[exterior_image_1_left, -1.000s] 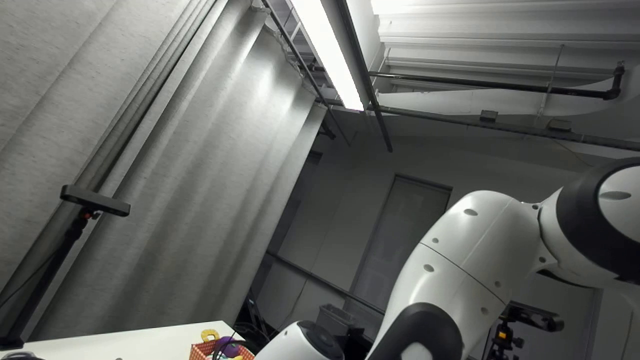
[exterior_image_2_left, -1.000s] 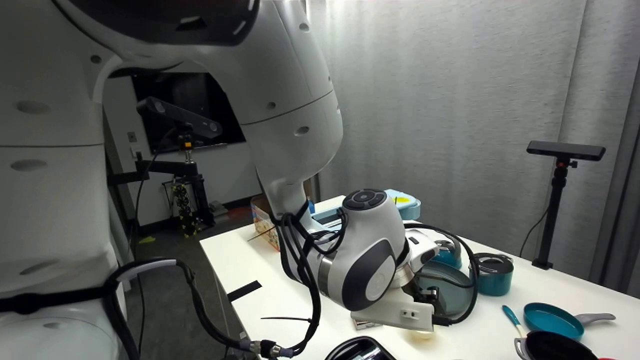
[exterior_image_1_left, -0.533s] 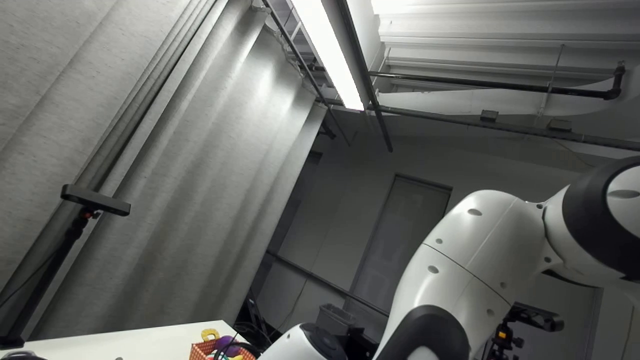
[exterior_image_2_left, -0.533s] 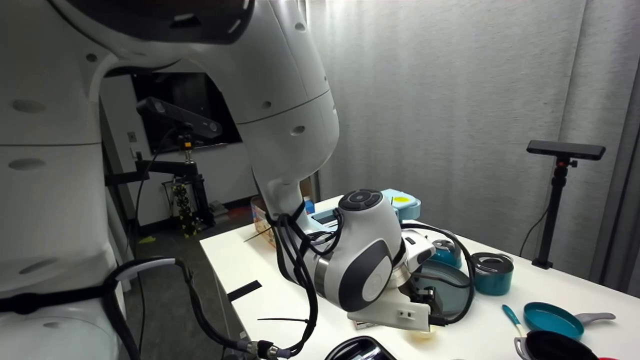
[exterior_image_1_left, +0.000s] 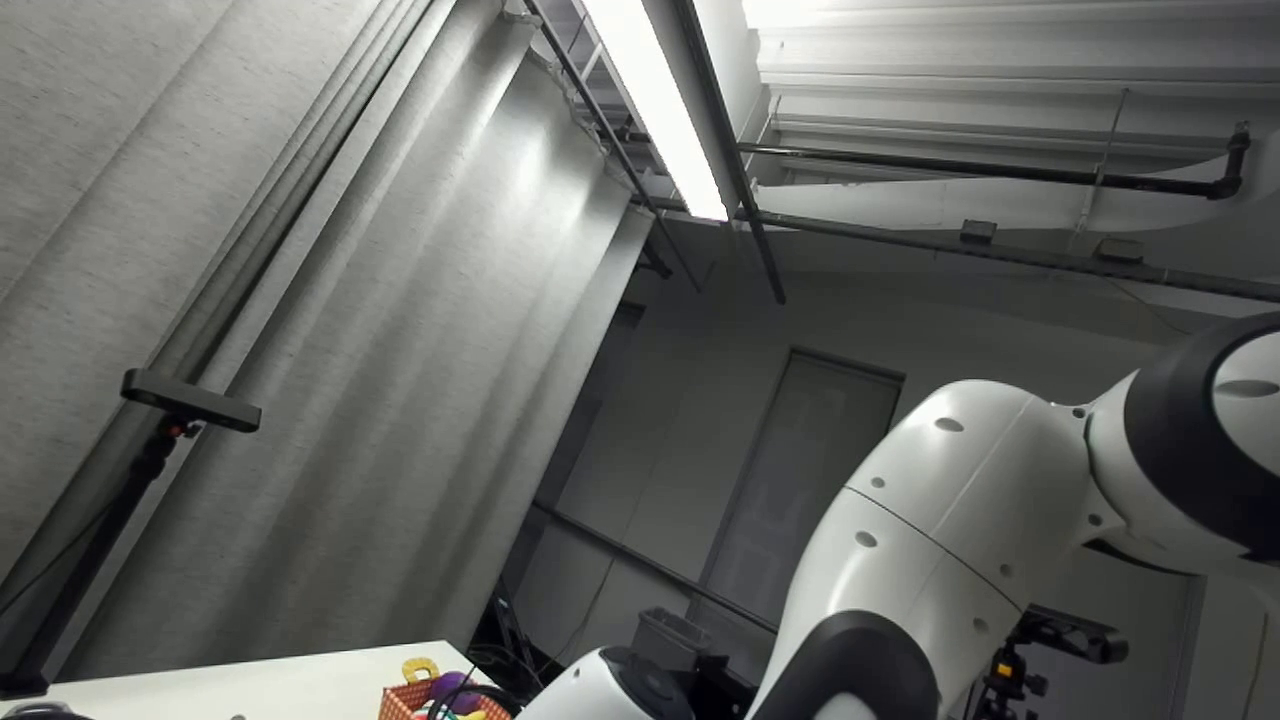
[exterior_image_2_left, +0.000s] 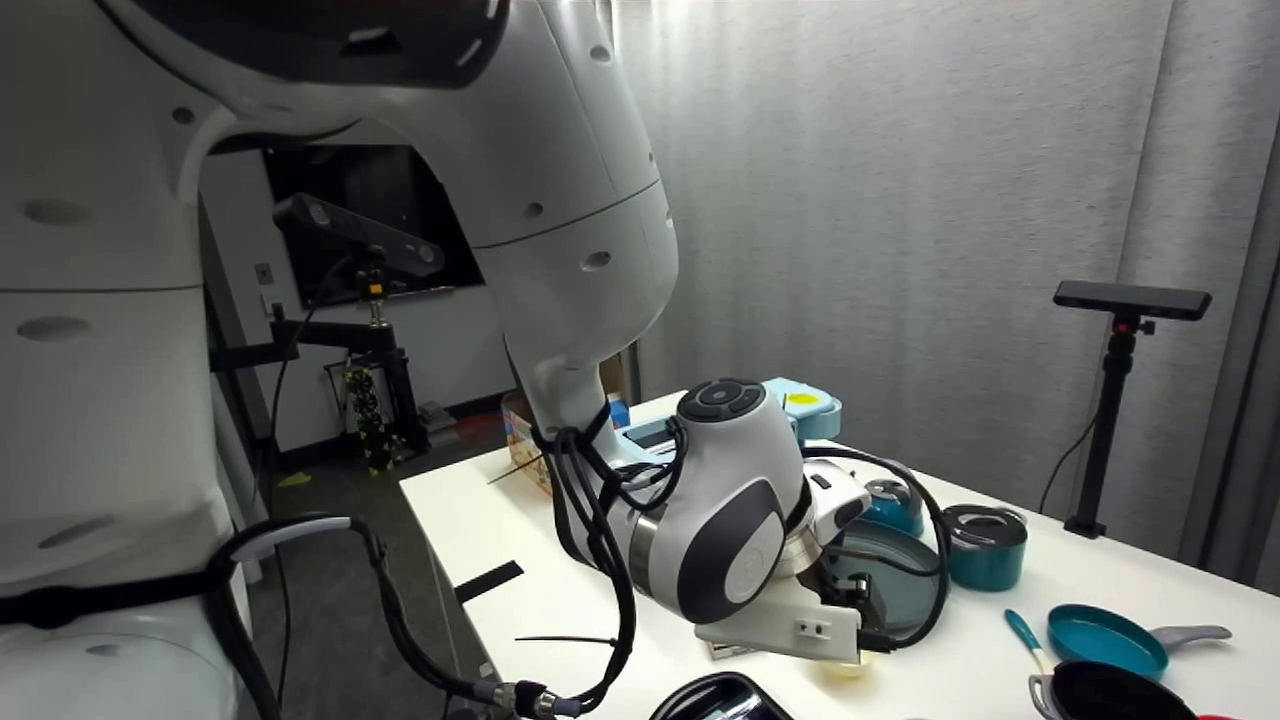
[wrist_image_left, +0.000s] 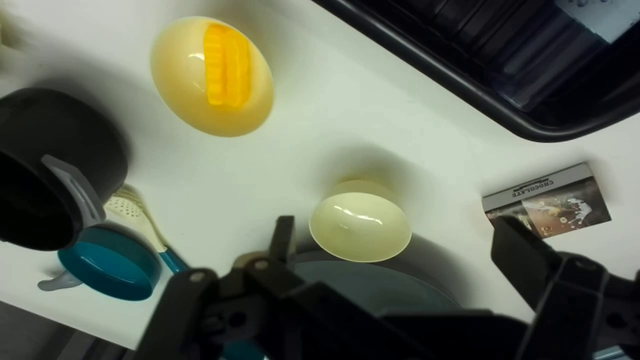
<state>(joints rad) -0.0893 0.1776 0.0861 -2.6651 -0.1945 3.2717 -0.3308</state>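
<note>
From left in the wrist view, a black pot (wrist_image_left: 75, 135) sits at nine o'clock, a teal pan (wrist_image_left: 112, 262) at eight and a cream bowl (wrist_image_left: 175, 85) holding a ridged yellow piece (wrist_image_left: 227, 67) between ten and eleven. Near the center, a second cream bowl (wrist_image_left: 360, 227) shows untouched between the widely parted jaws of the gripper (wrist_image_left: 395, 239), which holds nothing, as a black tray (wrist_image_left: 440, 72) lies at two and a chocolate box (wrist_image_left: 560, 200) at three.
</note>
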